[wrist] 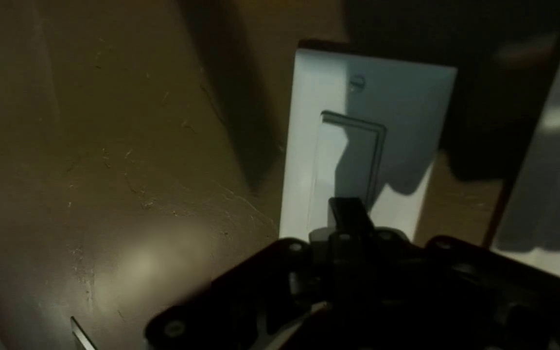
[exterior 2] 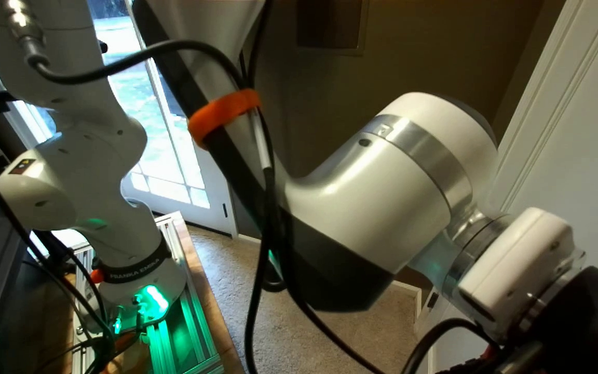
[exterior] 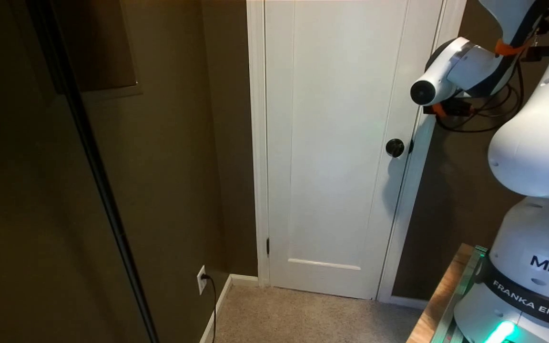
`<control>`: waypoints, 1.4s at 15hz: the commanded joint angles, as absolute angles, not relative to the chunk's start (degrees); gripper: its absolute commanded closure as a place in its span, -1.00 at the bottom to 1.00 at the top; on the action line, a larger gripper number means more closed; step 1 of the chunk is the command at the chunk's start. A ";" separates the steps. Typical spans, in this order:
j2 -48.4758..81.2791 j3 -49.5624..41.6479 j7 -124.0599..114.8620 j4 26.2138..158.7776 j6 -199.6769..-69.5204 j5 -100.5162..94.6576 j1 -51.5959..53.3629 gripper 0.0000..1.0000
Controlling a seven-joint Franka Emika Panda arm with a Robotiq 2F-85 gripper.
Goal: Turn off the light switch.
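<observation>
The light switch [wrist: 358, 146] is a white upright plate on the brown wall in the wrist view, with a wide flat rocker and a screw above it. Shadow covers much of it. My gripper [wrist: 350, 209] has its dark fingertips together, with nothing seen between them. The tips overlap the lower part of the rocker in this view, and the gripper hides the plate's lower end. I cannot tell whether the tips touch the rocker. In an exterior view only the dark gripper body [exterior 2: 584, 322] shows at the right edge, its fingers out of frame. The switch shows in neither exterior view.
A white trim strip [wrist: 552, 194] runs right of the switch. The white door [exterior: 336, 143] with its dark knob [exterior: 394, 147] stands near the arm's wrist. Loose black cables [exterior 2: 257, 291] hang along the arm. An outlet plate [exterior: 201, 279] with a cord sits near the floor.
</observation>
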State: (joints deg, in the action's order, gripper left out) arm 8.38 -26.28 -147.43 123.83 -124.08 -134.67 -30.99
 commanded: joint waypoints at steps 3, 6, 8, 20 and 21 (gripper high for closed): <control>9.27 -26.55 -148.35 121.85 -128.28 -139.49 -32.51 1.00; 7.20 -26.59 -147.13 123.08 -132.01 -140.02 -32.75 1.00; 3.91 -26.84 -145.36 124.44 -138.15 -140.19 -33.17 1.00; -11.71 -30.86 -115.14 130.04 -179.26 -134.68 -35.48 1.00; -13.12 -30.96 -111.19 131.90 -179.70 -132.94 -35.55 1.00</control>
State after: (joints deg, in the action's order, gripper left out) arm -7.29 -30.50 -122.49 125.62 -177.43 -137.50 -35.16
